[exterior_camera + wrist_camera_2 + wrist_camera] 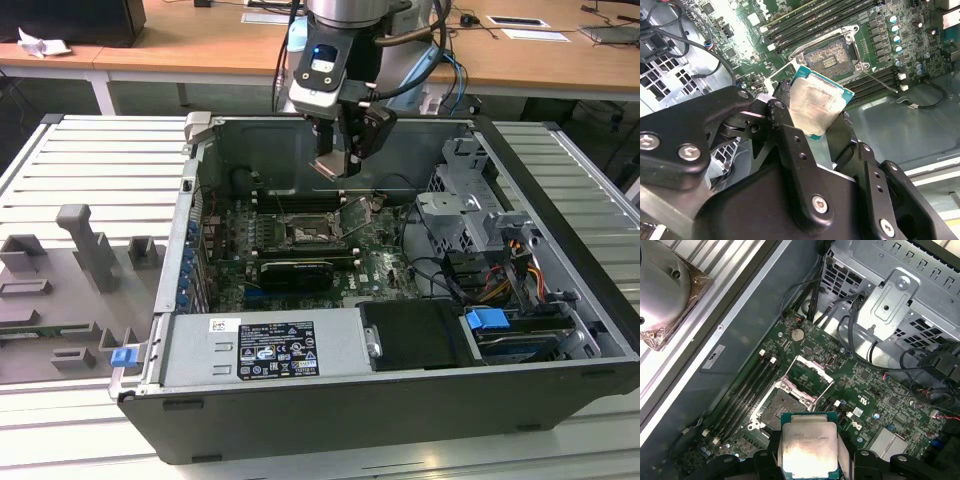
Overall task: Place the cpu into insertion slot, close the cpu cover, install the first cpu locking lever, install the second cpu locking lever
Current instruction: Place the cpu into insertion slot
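Inside one open computer case (560,300), which is lying on its side on a pale ribbed bench (90,160), one claw (335,165) is hanging over the green motherboard (385,262). It is clamping the single cpu (328,168) between its two black fingers (785,125). In both wrist views the cpu (815,105) is showing its pale silver-beige face with a thin teal edge around it, and the fingers are pressing on two opposite sides of it. The chip is sitting in the air, apart from the board and touching nothing but the claw. One insertion slot (781,407) is lying bare below and just ahead of the chip, its dark square recess showing inside a silvery rim. One cpu cover (809,371) is standing swung up at the slot's right edge in the exterior view, its square window showing through. In the second wrist view one thin wire lever (879,80) is sticking out from a corner of the slot (832,56). In the exterior view one long black expansion card (295,272) is lying near the slot (308,235), and one grey moulded tray (80,270) is resting on the bench at the exterior view's left.
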You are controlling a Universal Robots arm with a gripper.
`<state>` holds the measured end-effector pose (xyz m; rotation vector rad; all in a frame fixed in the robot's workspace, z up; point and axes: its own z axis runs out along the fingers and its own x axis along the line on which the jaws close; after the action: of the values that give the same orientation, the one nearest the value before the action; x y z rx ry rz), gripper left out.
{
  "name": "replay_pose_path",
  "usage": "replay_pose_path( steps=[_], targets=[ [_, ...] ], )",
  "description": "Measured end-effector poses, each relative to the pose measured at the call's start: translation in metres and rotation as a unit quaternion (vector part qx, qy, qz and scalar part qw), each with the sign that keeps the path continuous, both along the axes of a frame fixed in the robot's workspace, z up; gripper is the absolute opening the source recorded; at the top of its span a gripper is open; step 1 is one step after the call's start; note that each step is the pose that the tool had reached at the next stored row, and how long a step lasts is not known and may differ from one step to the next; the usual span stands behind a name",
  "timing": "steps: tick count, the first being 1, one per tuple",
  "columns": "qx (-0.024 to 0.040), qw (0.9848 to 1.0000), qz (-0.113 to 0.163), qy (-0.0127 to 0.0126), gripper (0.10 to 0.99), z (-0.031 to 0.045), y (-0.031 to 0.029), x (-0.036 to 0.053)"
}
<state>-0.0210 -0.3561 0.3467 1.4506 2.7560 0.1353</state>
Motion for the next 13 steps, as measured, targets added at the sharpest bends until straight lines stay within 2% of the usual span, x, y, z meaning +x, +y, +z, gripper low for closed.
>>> replay_pose_path(
  steps=[13],
  targets=[
    [0.0000,0.9997,-0.024,0.0000,0.529,-0.0002,0.0000,0.0000]
  ],
)
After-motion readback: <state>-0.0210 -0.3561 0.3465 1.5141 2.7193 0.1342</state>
